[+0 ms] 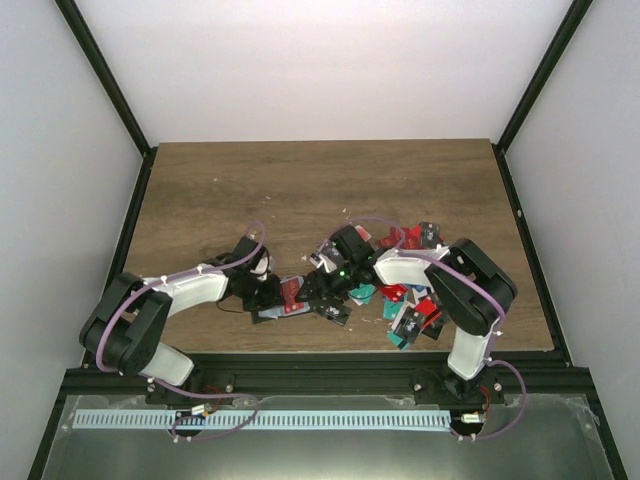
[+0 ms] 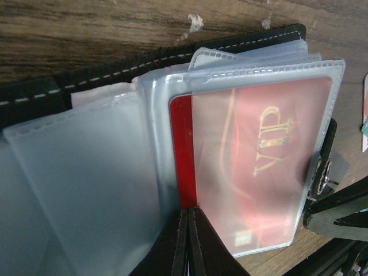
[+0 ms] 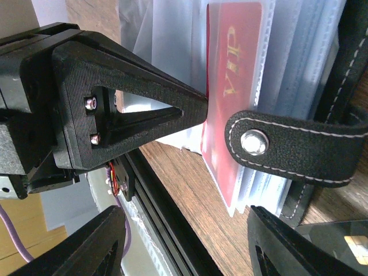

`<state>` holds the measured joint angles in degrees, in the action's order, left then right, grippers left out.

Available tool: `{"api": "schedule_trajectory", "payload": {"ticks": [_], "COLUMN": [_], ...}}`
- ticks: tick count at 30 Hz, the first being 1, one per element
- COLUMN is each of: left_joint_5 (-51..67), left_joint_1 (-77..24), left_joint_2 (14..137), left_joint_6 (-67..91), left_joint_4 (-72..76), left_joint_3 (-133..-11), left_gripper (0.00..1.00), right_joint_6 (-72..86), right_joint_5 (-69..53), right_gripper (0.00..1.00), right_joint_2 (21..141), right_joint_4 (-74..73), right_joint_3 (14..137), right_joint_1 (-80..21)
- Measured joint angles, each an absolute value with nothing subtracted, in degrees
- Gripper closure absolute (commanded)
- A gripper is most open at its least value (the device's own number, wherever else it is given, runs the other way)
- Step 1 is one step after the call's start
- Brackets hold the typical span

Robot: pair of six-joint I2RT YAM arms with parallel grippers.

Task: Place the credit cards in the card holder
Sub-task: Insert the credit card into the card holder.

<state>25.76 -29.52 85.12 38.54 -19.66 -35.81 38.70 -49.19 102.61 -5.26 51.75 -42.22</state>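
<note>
Table (image 1: 300, 190) carries it all. The holder (image 2: 115, 69) lies open near the front edge, between my two arms, and the loose cards (image 1: 410, 305) are heaped just to its right.

My left gripper (image 2: 187, 215) is closed tight over the holder's middle, its tip against the sleeve (image 2: 270, 230). I cannot tell whether it pinches plastic or only presses on it. My right gripper (image 3: 184, 224) stands partly apart with nothing in it, hanging just beside the tab (image 3: 287, 144).

The red card (image 2: 259, 161) sits mostly inside that clear sleeve, with a bare strip showing along one long side. I judge it is not yet fully seated.

To finish well, I should:
- keep my left gripper steady so the pages cannot fan or slide
- bring one right finger flat against the bare strip
- push straight along the sleeve, not downward, so the thin plastic does not buckle
- stay clear of the tab, which could snag a finger and drag the holder round
</note>
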Motion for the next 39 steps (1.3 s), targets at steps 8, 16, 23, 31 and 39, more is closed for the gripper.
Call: {"api": "schedule_trajectory", "payload": {"ticks": [8,16,23,31,39], "left_joint_5": [25.8,25.78,25.74,25.26,23.55], "left_joint_1": [-29.56,-29.67,-29.78,-30.13,-30.52], "left_joint_2": [85.12,85.14,85.14,84.79,83.48], "left_joint_6": [38.61,38.83,39.05,39.4,40.47], "left_joint_4": [-19.09,-18.92,-18.85,-18.92,-20.18], "left_joint_3": [-35.59,-35.55,-35.55,-35.53,-35.53], "left_gripper": [0.96,0.96,0.96,0.96,0.96], "right_joint_6": [38.7,38.68,38.59,37.91,36.25], "right_joint_5": [-49.78,-50.5,-50.72,-50.39,-49.25], "right_gripper": [0.4,0.4,0.4,0.41,0.41], "right_joint_2": [104.38,105.27,105.49,106.37,106.37], "right_joint_4": [-4.62,-4.64,-4.95,-7.55,-11.14], "right_joint_3": [51.83,53.34,54.72,57.06,59.94], "right_joint_1": [-42.37,-42.78,-43.38,-44.21,-44.86]}}
